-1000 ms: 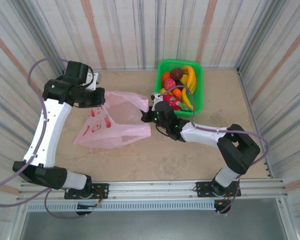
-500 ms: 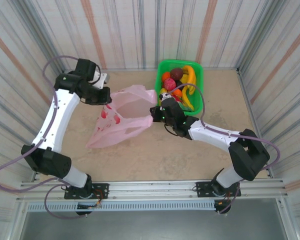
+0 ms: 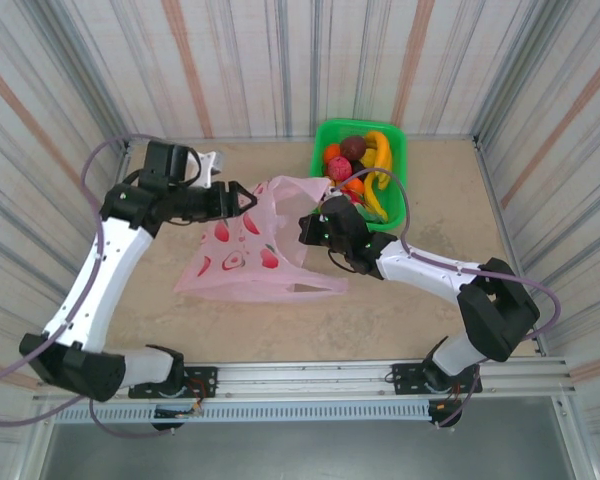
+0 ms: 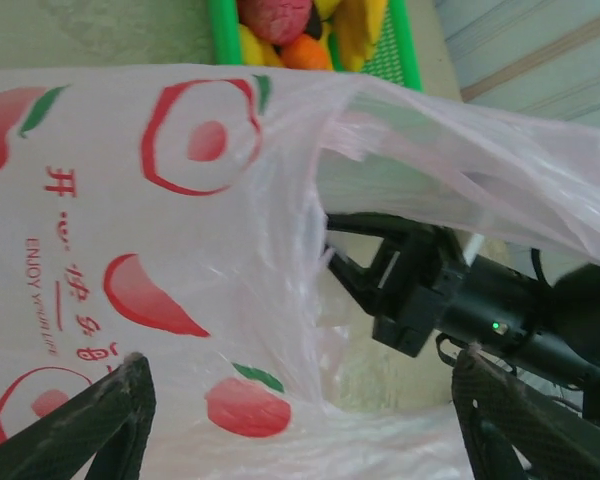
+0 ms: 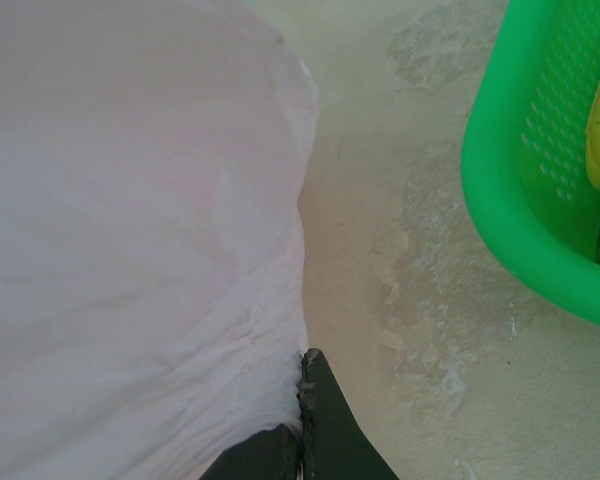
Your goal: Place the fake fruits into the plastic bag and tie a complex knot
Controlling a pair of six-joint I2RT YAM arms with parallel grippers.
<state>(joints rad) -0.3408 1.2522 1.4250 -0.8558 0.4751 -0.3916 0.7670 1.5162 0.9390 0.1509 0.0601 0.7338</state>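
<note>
The pink plastic bag (image 3: 250, 255) lies on the bench (image 3: 230, 330) between the two hands, most of it flat and its far end raised in a loose fold just beside the green basket (image 3: 403, 190). The left hand (image 3: 242, 198) is at the bag's upper left edge with its fingers (image 4: 100, 420) spread wide. In the left wrist view the printed film stretches across the gap between them, and I cannot tell whether it touches either one. The right hand (image 3: 306, 228) is at the bag's right edge, between the bag and the basket. Its fingers (image 5: 315, 430) are pressed together, pinching the pink film at their tip. The fake fruits (image 3: 360, 170), among them yellow bananas, orange, red-pink and a dark maroon piece, are piled in the basket beyond the right hand, outside the bag.
</note>
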